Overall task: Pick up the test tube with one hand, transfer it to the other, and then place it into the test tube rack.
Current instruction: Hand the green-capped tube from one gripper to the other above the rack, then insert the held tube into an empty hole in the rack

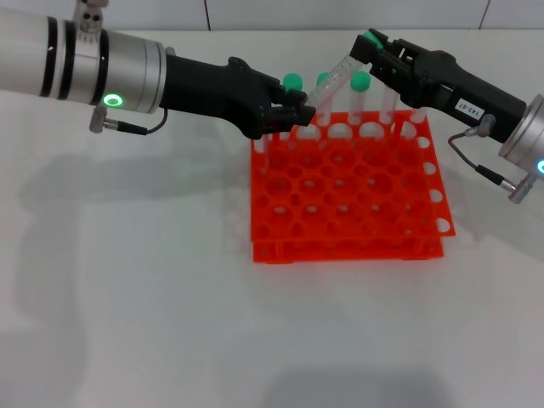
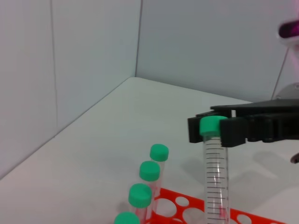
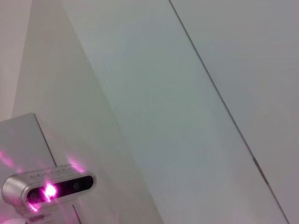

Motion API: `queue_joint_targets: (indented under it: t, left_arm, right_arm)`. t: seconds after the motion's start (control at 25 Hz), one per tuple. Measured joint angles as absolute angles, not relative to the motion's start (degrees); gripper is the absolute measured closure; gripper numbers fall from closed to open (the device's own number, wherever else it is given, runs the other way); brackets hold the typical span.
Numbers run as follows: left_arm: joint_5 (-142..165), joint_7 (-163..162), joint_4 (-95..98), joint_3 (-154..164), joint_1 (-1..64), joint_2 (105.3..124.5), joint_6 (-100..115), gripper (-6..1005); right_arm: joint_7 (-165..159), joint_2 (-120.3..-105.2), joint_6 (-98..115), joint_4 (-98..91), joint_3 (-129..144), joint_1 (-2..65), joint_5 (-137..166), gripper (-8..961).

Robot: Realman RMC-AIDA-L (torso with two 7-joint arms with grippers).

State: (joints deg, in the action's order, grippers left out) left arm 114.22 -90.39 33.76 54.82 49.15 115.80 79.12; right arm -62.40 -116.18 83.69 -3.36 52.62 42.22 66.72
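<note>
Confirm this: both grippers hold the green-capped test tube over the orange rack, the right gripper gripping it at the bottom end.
Not quite. The right gripper grips the test tube at its green cap, the top end, as the left wrist view shows. The left gripper holds the lower end above the rack.

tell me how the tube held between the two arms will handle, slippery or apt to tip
The test tube looks smooth, clear and stiff, so probably slippery in a light grip. It is slim and tilted, with the right pincer clamping its green cap; gripped only there it may swing. The left pincer holds its lower end above the rack.
</note>
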Motion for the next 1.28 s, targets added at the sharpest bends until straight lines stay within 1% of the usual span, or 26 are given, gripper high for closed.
queue_joint_targets:
  t: [0.28,0.4,0.68,0.72,0.88,0.92,1.0,1.08,1.2,1.28]
  left_arm:
    - [114.27,-97.99,39.28,58.50,47.86,116.03,80.61,690]
    - [114.82,-103.17,45.13,59.97,46.30,116.08,83.11,624]
    - [117.86,-117.09,66.85,59.43,39.37,116.06,88.56,469]
    - [117.89,-118.73,69.61,59.39,38.21,116.02,88.97,435]
    - [117.36,-123.38,84.18,59.22,29.86,116.37,89.74,297]
    - [116.62,-123.37,87.83,58.96,26.50,116.90,89.54,263]
    - [114.75,-121.31,92.11,58.35,21.15,118.30,88.89,120]
    - [112.54,-117.80,94.11,58.43,15.73,119.33,87.67,120]
    - [107.42,-112.35,93.34,59.25,8.38,119.48,85.41,121]
    - [103.88,-108.21,90.94,59.11,4.98,119.50,84.83,121]
  right_arm:
    - [-62.54,-116.18,83.96,-3.55,52.92,41.81,66.97,687]
    - [-62.54,-116.19,84.34,-3.67,53.25,41.41,66.97,687]
    - [-62.48,-116.15,85.05,-4.16,54.26,40.83,67.04,687]
    - [-62.48,-116.15,85.05,-4.16,54.26,40.83,67.04,687]
    - [-63.26,-116.14,85.05,-7.56,56.83,39.35,67.14,688]
    - [-63.40,-116.16,84.91,-8.02,57.44,39.43,67.14,688]
    - [-63.46,-116.17,84.62,-8.30,58.12,40.06,67.13,688]
    - [-63.48,-116.11,84.54,-8.68,58.66,40.61,67.13,688]
    - [-63.82,-116.07,83.80,-10.54,60.12,40.97,67.17,688]
    - [-64.18,-116.11,83.07,-11.87,61.23,41.02,67.20,688]
